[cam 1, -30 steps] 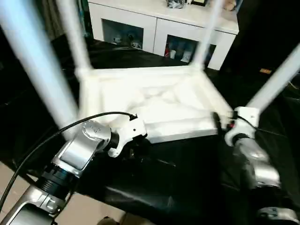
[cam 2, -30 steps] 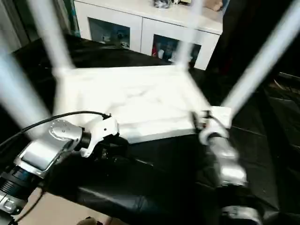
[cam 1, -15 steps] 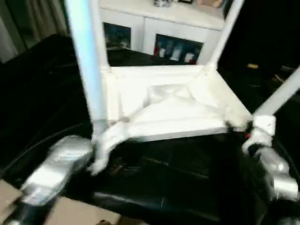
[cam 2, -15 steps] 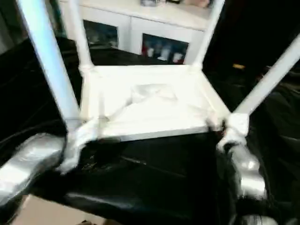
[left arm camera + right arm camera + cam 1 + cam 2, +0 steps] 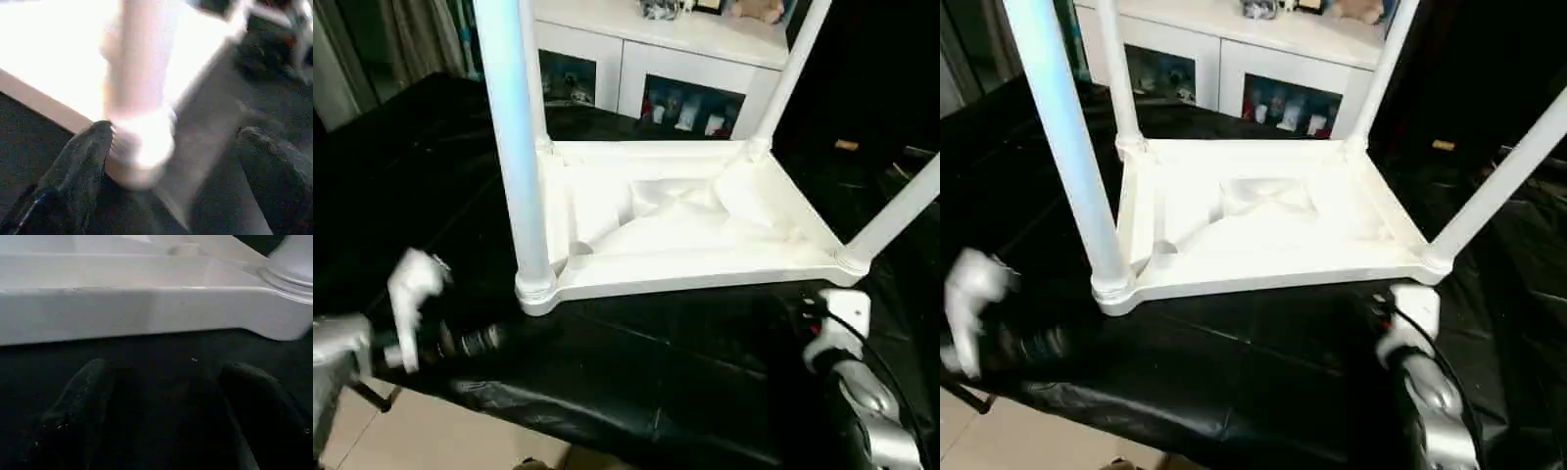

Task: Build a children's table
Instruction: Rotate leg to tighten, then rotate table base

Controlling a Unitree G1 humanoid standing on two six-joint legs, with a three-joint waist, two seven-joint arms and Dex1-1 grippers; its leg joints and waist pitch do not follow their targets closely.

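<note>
White plastic: tabletop [image 5: 685,220] lies upside down at frame centre on a black cloth [image 5: 636,362], ribbed underside up.
Left gripper [image 5: 181,161]: blurred at the lower left of the head view, apart from the table. In the wrist view its two dark fingers [image 5: 80,169] stand wide apart with nothing between them. The near-left corner socket [image 5: 536,292] sits just beyond one fingertip; I cannot tell whether they touch.
Near-left leg [image 5: 514,147]: stands in that socket, left of centre, and runs off the top edge.
Far-left leg [image 5: 534,73]: upright at the back corner, upper left.
Cabinet [image 5: 656,59]: white with glass doors, top centre, behind the table.
Far-right leg [image 5: 788,69]: rises from the back-right corner, leaning a little right.
Near-right leg [image 5: 896,211]: slants out toward the right edge from the front-right corner.
Right gripper [image 5: 161,406]: lower right, on the cloth just before the front rim, near the right corner. Its fingers are spread and empty.
Progress: all four legs look fitted. How deep each sits cannot be told.
Risk: a loosely seated leg could slip out if the table is turned over by it. The slanted near-right leg looks the likeliest.
Risk: the cloth looks slick, so a push on the rim could slide the table away rather than seat anything.
</note>
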